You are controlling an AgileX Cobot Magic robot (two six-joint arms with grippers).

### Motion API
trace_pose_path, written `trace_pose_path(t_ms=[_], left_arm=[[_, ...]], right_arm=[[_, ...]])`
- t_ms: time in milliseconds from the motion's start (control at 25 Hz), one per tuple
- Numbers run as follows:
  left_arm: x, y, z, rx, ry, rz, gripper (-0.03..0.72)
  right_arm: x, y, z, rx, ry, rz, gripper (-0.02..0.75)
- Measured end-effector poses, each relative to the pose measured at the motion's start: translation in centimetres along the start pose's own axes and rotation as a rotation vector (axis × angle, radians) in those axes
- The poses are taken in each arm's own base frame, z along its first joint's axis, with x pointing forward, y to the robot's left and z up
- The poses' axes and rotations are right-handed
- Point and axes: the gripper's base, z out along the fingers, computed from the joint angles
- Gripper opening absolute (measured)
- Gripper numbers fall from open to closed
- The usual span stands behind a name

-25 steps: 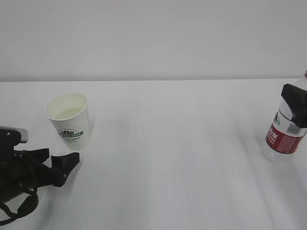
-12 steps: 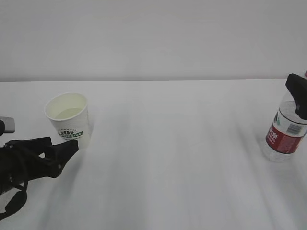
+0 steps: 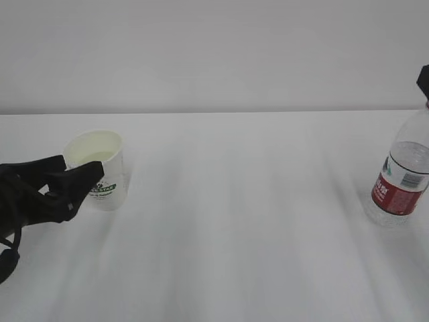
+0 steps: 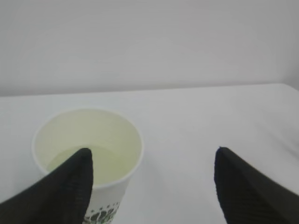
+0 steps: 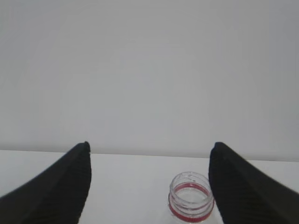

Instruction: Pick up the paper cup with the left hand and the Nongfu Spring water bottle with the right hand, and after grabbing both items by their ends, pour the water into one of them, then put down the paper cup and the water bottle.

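Observation:
The white paper cup [image 3: 104, 164] with green lettering stands upright at the left of the table, with clear water [image 4: 100, 163] low inside it. My left gripper [image 3: 82, 168] is open at the cup's height. In the left wrist view its left finger [image 4: 65, 189] stands in front of the cup [image 4: 110, 144] and its right finger is far off to the right, so nothing is gripped. The Nongfu Spring water bottle [image 3: 402, 178] stands upright at the right edge, uncapped. My right gripper [image 5: 149, 145] hangs open above the bottle's open mouth [image 5: 190, 200]; only its tip [image 3: 423, 80] shows in the exterior view.
The white table [image 3: 234, 221] stretches between cup and bottle, with a plain pale wall behind its far edge. The bottle stands close to the right edge of the exterior view.
My left gripper has risen from the table in front of the cup, its jaws a little narrower. My right gripper has lifted off the bottle's upper part to above it.

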Motion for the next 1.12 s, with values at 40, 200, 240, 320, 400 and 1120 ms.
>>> trace_pose_path(t_ms=[40, 200, 240, 320, 400, 1120], left_arm=[[-0.4, -0.1, -0.2, 0.004, -0.017, 0.004, 0.588], [-2.0, -0.7, -0.9, 0.022, -0.090, 0.020, 0.587], [-2.3, -0.8, -1.0, 0.028, -0.105, 0.023, 0.587], [-2.8, -1.0, -1.3, 0.038, -0.128, 0.013, 0.587], [-3.4, -1.2, -1.6, 0.047, -0.151, 0.011, 0.587], [-6.3, -1.6, -3.6, -0.002, -0.263, -0.008, 0.571]], right_arm=[[-0.2, 0.0, -0.3, 0.001, -0.002, 0.000, 0.593], [-1.1, 0.0, -1.3, 0.005, 0.000, 0.001, 0.593], [-1.2, 0.0, -1.6, 0.005, 0.001, 0.001, 0.593], [-1.7, 0.0, -2.1, 0.007, -0.002, 0.002, 0.593], [-2.3, 0.0, -2.6, 0.008, -0.003, 0.001, 0.593], [-4.3, 0.0, -4.7, 0.013, -0.028, 0.000, 0.593]])
